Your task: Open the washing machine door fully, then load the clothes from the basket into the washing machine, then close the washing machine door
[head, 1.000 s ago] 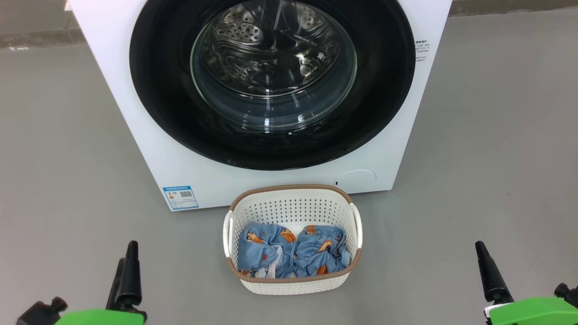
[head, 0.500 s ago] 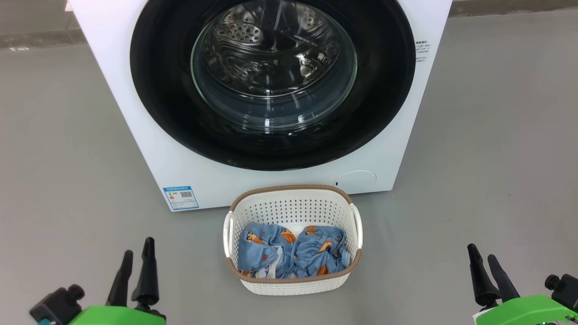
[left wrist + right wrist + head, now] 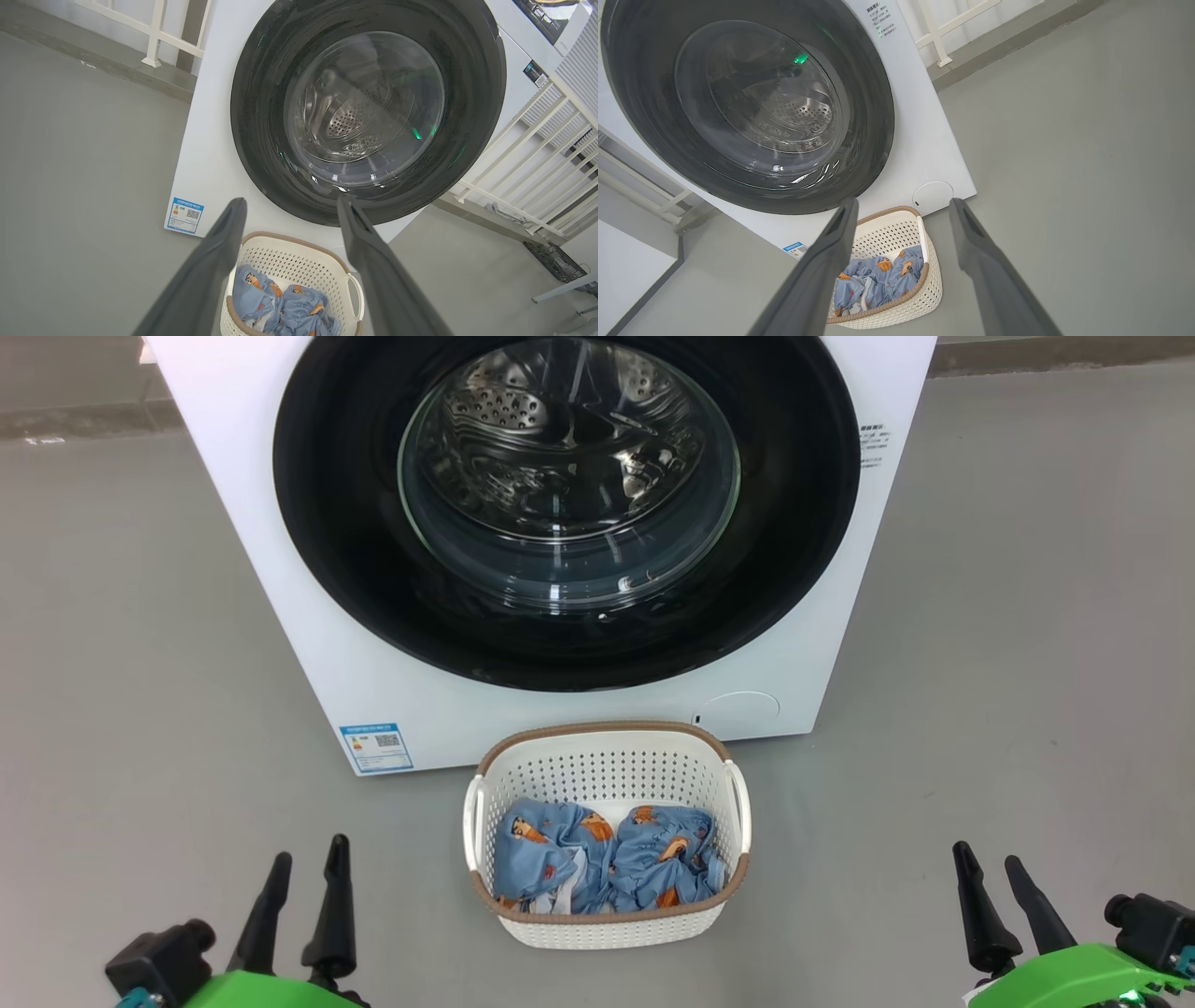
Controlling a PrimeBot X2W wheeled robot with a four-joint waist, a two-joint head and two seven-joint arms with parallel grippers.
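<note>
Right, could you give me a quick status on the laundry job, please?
Left gripper, right gripper open, empty. Washing machine door shut. Clothes in basket, on floor before the door.

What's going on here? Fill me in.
Nothing is handled yet. The round black-rimmed glass door of the big white front-loading washing machine is shut. Light blue printed clothes lie in the small cream perforated plastic basket before it. The left gripper and right gripper hover open and empty either side of the basket.

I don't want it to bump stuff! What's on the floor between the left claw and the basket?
Nothing is in the way. In the head view, bare grey floor runs from the left claw to the basket.
</note>
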